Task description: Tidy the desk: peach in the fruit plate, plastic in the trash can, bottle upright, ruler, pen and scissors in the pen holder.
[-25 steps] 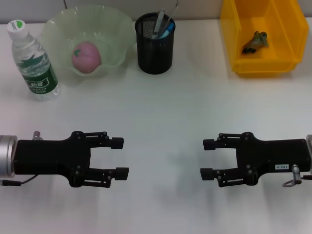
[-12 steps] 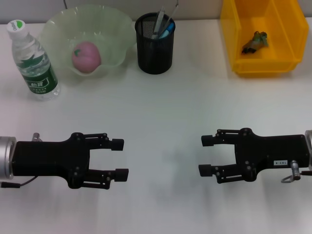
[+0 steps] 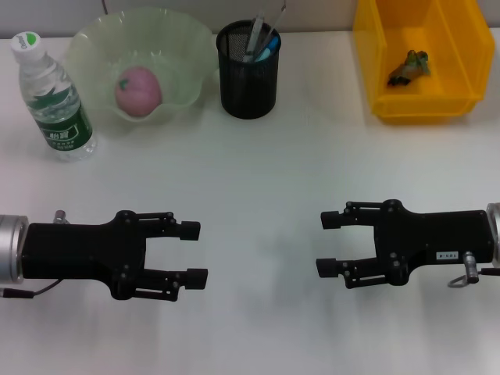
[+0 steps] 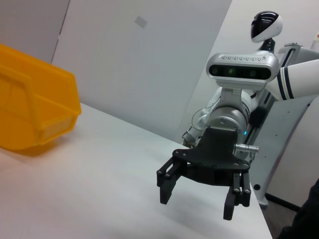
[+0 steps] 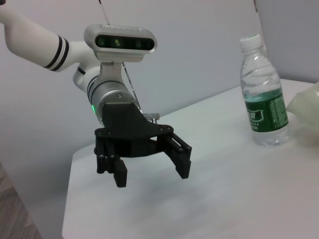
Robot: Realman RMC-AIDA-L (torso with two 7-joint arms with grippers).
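Head view, left end effector (image 3: 195, 253) open, right end effector (image 3: 326, 244) open

White desk (image 3: 258, 156); plain pale walls (image 4: 149, 59); grey floor (image 5: 20, 219).

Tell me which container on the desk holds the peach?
The pale green bowl, between the bottle and the black mesh holder; the yellow bin holds only scrap.

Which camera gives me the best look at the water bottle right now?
The right wrist view: the water bottle stands upright, seen side-on from cap to base with its green label. The head view shows the bottle from above, at the table's far left beside the fruit plate. The left wrist view does not show it.
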